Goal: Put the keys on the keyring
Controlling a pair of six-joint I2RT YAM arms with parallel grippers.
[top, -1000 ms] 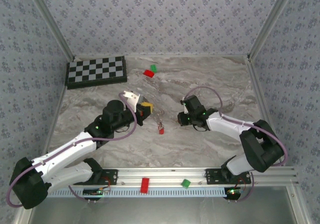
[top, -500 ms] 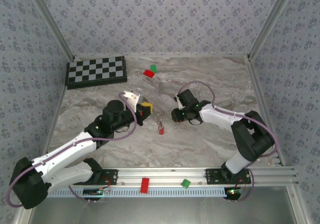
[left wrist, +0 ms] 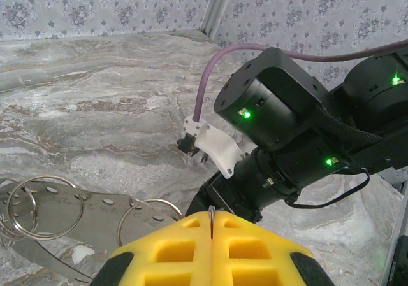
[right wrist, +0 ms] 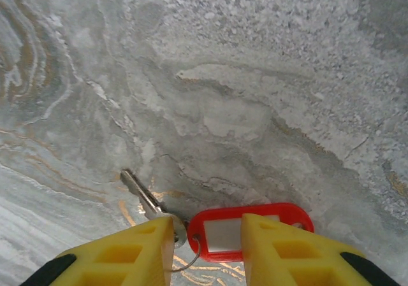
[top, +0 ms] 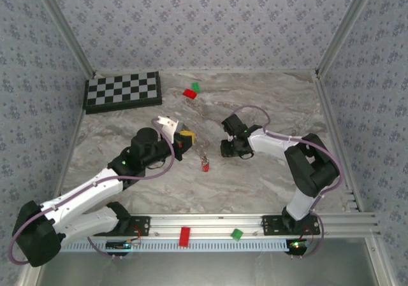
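Observation:
My left gripper (left wrist: pixel 211 221) is shut, its yellow fingers pinching a thin silver edge of the keyring (left wrist: pixel 70 213), a dull grey strip with holes and wire rings that lies to their left. From above, this gripper (top: pixel 185 137) sits left of centre. My right gripper (right wrist: pixel 207 235) is open just above the table. Under its tips lies one of the keys, a silver blade (right wrist: pixel 141 193) joined by a small wire ring to a red tag (right wrist: pixel 220 232). From above, the right gripper (top: pixel 225 148) is near a small red key (top: pixel 204 165).
A checkerboard (top: pixel 122 91) lies at the back left. A red block (top: pixel 189 93) and a green block (top: pixel 196 87) sit near the back middle. Another red block (top: pixel 185 235) and green block (top: pixel 236 234) rest on the front rail. The right arm (left wrist: pixel 287 127) looms close ahead of my left gripper.
The right arm has folded in and its wrist has shifted slightly left. Its jaws have opened wider. The left arm has stayed put.

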